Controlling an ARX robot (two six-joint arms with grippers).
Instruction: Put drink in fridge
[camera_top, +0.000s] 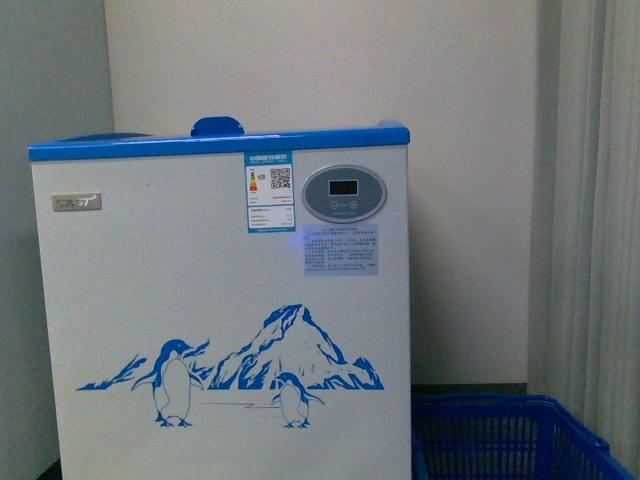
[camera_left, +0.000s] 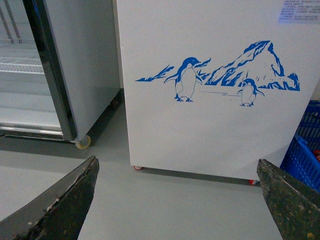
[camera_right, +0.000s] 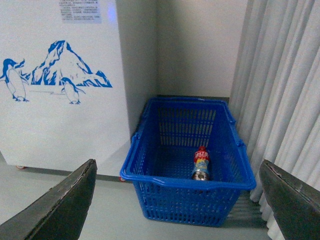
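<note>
The small plastic bottle with the red cap and red label (camera_right: 201, 164) lies at the bottom of the blue plastic mesh basket (camera_right: 185, 182), which sits on the floor in the corner just beside the white chest freezer with the blue rim and penguin picture (camera_top: 220, 300). The bottle appears to rest on its side, cap pointing toward the far wall of the basket. Nothing has hold of it, so the job at hand looks like the pick-up. To my eye the right tool (camera_right: 177, 162) is the one for it. It should drop straight down inside the basket, clear of the mesh walls, turn so the jaws close across the bottle's body rather than along its length, and lift high enough to clear the rim before swinging toward the freezer top. Whether the lid up there is open I cannot tell from here. The right tool hangs above and in front of the basket, aimed down at it, jaws spread wide and empty. The left tool (camera_left: 176, 161) points low at the freezer's front and the grey floor, beside the tall grey cabinet (camera_left: 85, 65), its jaws also wide apart with nothing between them. Neither arm shows in the front view.
</note>
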